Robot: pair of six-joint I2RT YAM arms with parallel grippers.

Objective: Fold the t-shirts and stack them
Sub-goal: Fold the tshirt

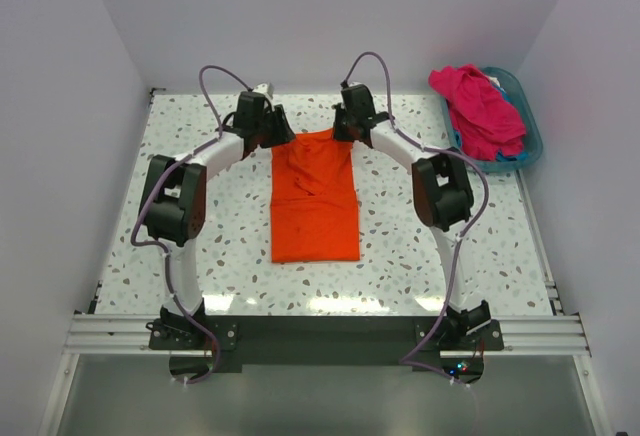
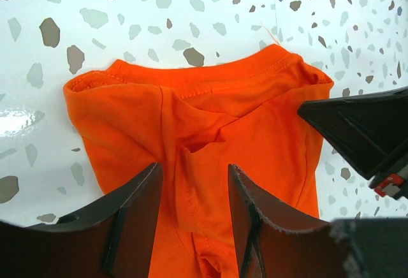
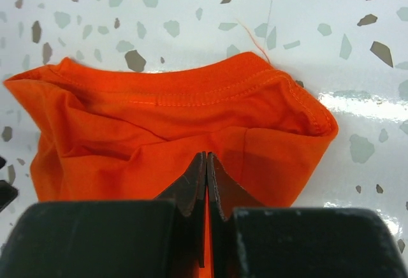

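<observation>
Orange t-shirt [image 1: 315, 201] is lying flat at the middle of the table [image 1: 450, 246], narrowed into a long strip with its sides turned in. Its collar end is pointing away from the arm bases. Lengthwise folding is judged done on this garment. The first crosswise fold is made, and no stack is showing anywhere. Magenta t-shirt [image 1: 480, 106] is sitting heaped in the teal basket [image 1: 532, 126] at the far right corner, with blue cloth [image 1: 508, 159] peeking out beneath it; both are lying unfolded. Assessment: the task is standing at an early stage, with one shirt partway folded and the others untouched.

Both arms are reaching forward and bending inward, so the two claws are meeting close together at the collar end. Left claw [image 2: 194, 169] is standing released, its fingers apart and straddling a raised crease of orange cloth without closing on it. Right claw [image 3: 206, 157] is clenched, its tips pressing down just behind the collar hem. A sliver of orange is showing between its fingers, but it is judged to be holding nothing. Both wrists are pitching downward, low over the table. In the left wrist view the right claw is showing at the right edge, just beside the shirt's corner.
</observation>
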